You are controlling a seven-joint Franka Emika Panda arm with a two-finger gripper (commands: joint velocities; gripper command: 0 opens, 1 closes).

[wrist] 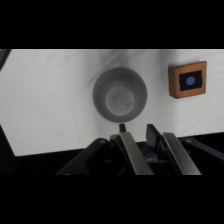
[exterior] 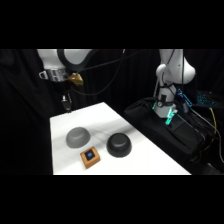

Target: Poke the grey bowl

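Gripper [exterior: 66, 104] hung above the grey bowl [wrist: 120, 95], fingers apparently narrow, holding nothing; block [wrist: 188, 80] sat beside.

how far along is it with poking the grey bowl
Early stage. Done: the gripper hangs over the table's far edge, lined up above the grey bowl, which fills the wrist view's middle. In hand: the approach; a clear gap remains. Left: descend and touch the bowl, avoiding the black bowl and orange block.
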